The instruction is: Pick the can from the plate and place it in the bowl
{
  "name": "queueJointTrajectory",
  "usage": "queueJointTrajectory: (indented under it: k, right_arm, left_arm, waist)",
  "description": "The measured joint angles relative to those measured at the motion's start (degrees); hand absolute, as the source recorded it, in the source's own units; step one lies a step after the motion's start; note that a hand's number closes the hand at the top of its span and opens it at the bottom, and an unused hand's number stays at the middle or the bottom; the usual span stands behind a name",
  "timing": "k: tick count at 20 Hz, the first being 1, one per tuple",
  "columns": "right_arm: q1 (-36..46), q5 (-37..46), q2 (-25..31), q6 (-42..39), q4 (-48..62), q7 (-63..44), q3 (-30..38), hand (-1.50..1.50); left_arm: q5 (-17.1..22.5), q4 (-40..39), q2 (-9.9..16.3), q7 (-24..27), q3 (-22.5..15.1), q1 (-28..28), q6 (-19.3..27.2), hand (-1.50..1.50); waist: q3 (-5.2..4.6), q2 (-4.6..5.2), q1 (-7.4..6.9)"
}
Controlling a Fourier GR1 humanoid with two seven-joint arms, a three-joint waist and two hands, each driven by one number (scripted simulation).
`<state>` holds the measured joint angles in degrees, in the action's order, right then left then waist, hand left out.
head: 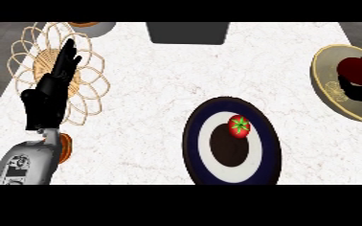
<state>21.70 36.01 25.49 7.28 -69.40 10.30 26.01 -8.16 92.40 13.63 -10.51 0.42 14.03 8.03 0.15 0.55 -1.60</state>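
The left hand [50, 93] rests at the left edge with straight fingers that hold nothing. The can [351, 68], dark red and half cut off, sits in the yellowish bowl [322, 84]. The right hand [344, 87] shows just beside it; whether it grips, I cannot tell.

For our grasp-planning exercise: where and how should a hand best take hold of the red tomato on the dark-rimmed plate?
Probably from straight above, fingers closing on opposite red sides of the tomato. It is small and round, sits green stalk up on the plate, and nothing crowds it, so any pair of sides seems reachable.
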Motion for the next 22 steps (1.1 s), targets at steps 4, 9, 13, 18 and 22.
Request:
queueJointTrajectory:
  k: [4,9,13,18,22]
  right_arm:
    - [5.8,3.2,3.4,6.7,14.7,5.9,1.4,1.5]
    - [12.6,2.7,7.0,9.2,31.3,10.3,4.2,-1.5]
    - [15.8,1.0,8.8,5.8,40.6,13.2,5.8,-1.5]
    - [19.1,-2.1,9.8,1.1,47.6,19.5,8.1,-1.5]
    - [19.8,-5.3,10.8,-1.0,51.0,25.2,11.1,-1.5]
  left_arm:
    - [-0.4,-0.5,-0.8,0.9,-0.5,-0.5,0.1,0.0]
    - [-0.2,-1.0,-0.5,0.9,0.0,0.3,-0.5,0.0]
    - [0.0,-0.6,-0.6,0.3,-0.2,0.7,-0.9,0.0]
    - [-0.7,-1.2,-1.2,0.7,-0.5,1.1,-0.3,0.0]
    - [-0.8,-1.8,-1.3,1.1,-0.2,1.4,-0.4,0.0]
  waist:
    - [0.03,0.25,-0.58]
    - [0.09,0.55,-1.35]
    - [0.18,0.78,-1.83]
    - [0.23,0.91,-1.87]
    - [0.25,0.95,-1.64]
